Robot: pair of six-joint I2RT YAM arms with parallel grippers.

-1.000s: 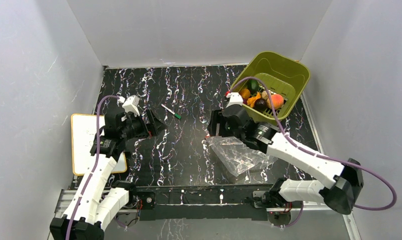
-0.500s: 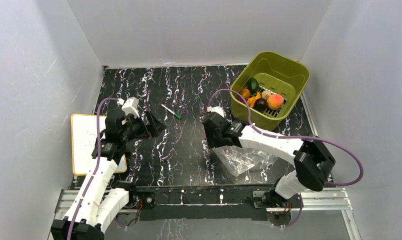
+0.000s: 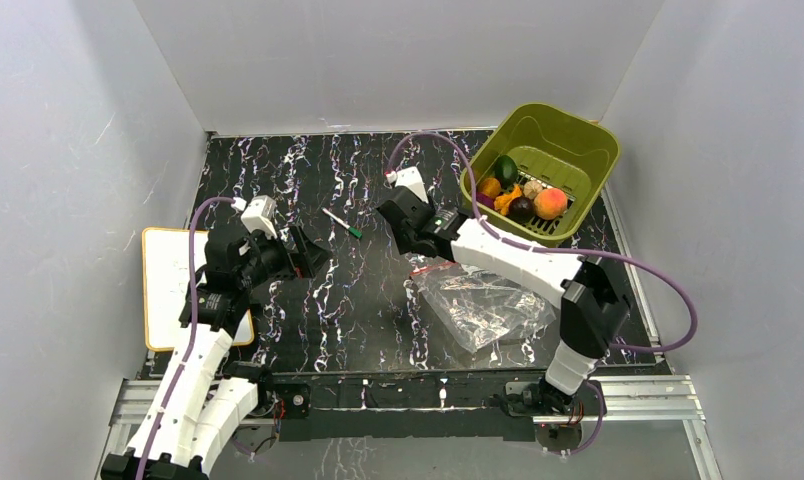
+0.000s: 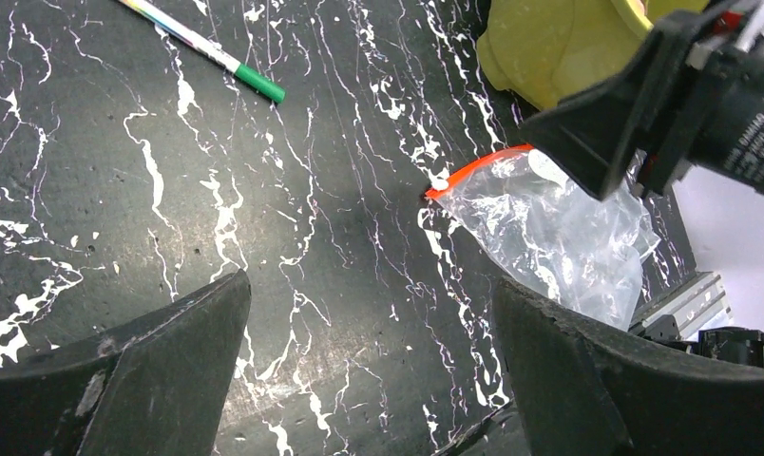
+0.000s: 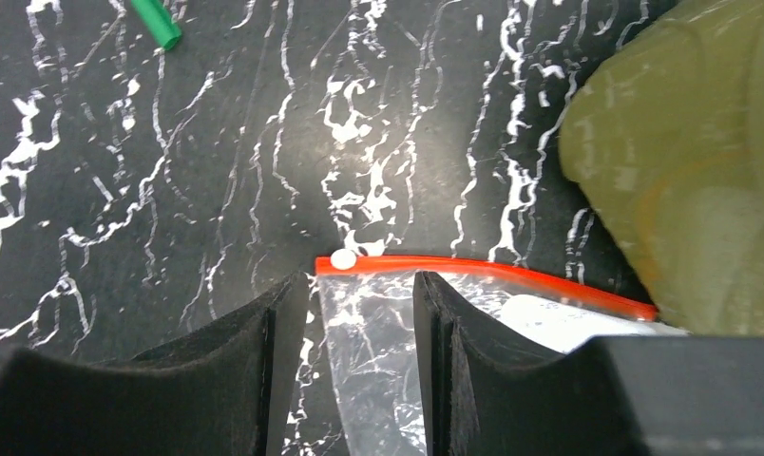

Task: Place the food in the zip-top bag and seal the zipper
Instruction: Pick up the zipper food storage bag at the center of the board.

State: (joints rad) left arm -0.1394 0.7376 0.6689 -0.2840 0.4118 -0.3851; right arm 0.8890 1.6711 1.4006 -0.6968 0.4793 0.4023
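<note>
The right gripper [image 5: 361, 299], jaws half apart and clasping nothing, hangs over the table just behind the bag's zipper [image 5: 511, 271], with the food [image 3: 550, 203] in the basket [image 3: 580, 128] to its right, while the left gripper [image 4: 367, 294] gapes empty.

- The pen [image 5: 156, 21] is cut off at the right wrist view's top edge, bar its green cap.
- The olive-green basket [image 5: 682, 161] is blurred there and cropped at the right.
- The zip-top bag [image 5: 378, 380] is partly hidden by the right gripper [image 5: 359, 285].
</note>
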